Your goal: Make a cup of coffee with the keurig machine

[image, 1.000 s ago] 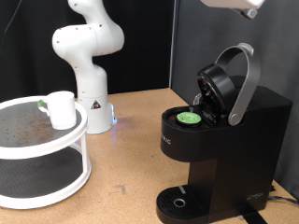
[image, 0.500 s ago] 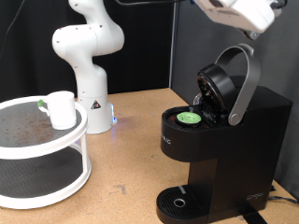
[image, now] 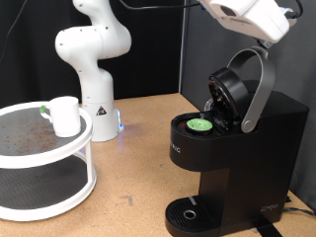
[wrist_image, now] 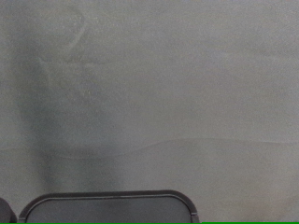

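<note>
The boxy matte-black keurig machine [image: 232,148] is standing on the wooden table [image: 138,148] at the exterior view's right, its lid raised on the grey arched handle [image: 259,89]. A green-topped pod [image: 201,124] is sitting in the open brew chamber. The round drip base [image: 188,213] below is holding nothing.

The small plain white cup [image: 65,116] is resting on the top tier of a white two-tier round shelf [image: 44,188] at the exterior view's left, well apart from the machine.

The white gripper [image: 249,16] is hanging at the exterior view's top right, above the raised handle and not touching it. Whether its fingers are apart or together cannot be told. The wrist view is showing mostly a blurred grey surface, with a dark curved edge low in the picture that cannot be identified.
</note>
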